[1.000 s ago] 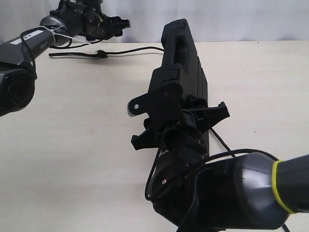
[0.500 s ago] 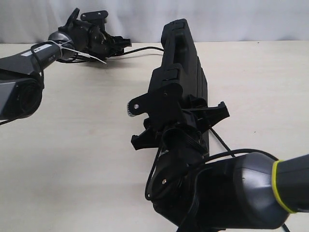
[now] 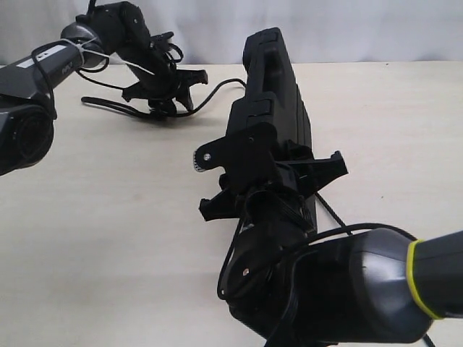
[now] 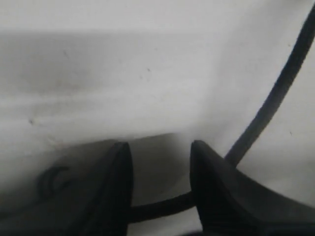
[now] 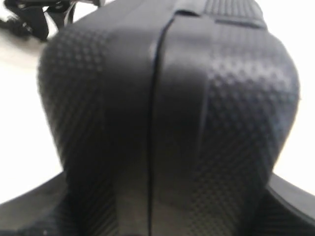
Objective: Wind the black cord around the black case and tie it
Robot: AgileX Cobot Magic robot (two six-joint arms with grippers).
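Clamping black case (image 3: 278, 94), right jaws, left jaws straddling black cord (image 4: 276, 98)

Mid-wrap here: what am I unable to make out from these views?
- Knot in the black cord: exterior view, covered by left gripper; left wrist view blurred, cut off at bottom edge.
- Cord's path behind the black case: exterior view, hidden by the case itself.
- Case's near end: exterior view, covered by right gripper; right wrist view too close, blurred.
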